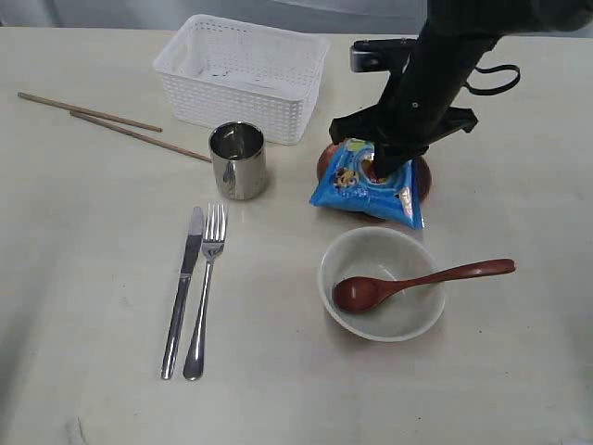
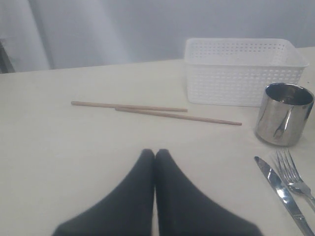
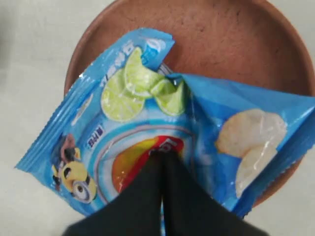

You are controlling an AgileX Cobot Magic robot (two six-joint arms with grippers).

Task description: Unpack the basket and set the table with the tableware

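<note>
My right gripper (image 1: 380, 171) (image 3: 162, 155) is shut on the blue snack packet (image 1: 357, 185) (image 3: 128, 98), pinching its middle over the round brown plate (image 1: 326, 159) (image 3: 221, 44), which the packet mostly hides. The white basket (image 1: 232, 107) (image 2: 236, 73) stands at the back with nothing showing inside it. On the table (image 1: 74, 278) lie two chopsticks (image 1: 88, 111) (image 2: 147, 109), a steel cup (image 1: 238, 159) (image 2: 283, 115), a knife (image 1: 182, 289) (image 2: 280, 189) and a fork (image 1: 205, 292) (image 2: 293, 177). The wooden spoon (image 1: 417, 281) rests in the off-white bowl (image 1: 408, 320). My left gripper (image 2: 155, 153) is shut on nothing, well above table height, facing the chopsticks.
The right arm's dark links (image 1: 445, 65) reach down from the upper right, just right of the basket. Grey wall or curtain (image 2: 147, 24) runs behind the table's far edge.
</note>
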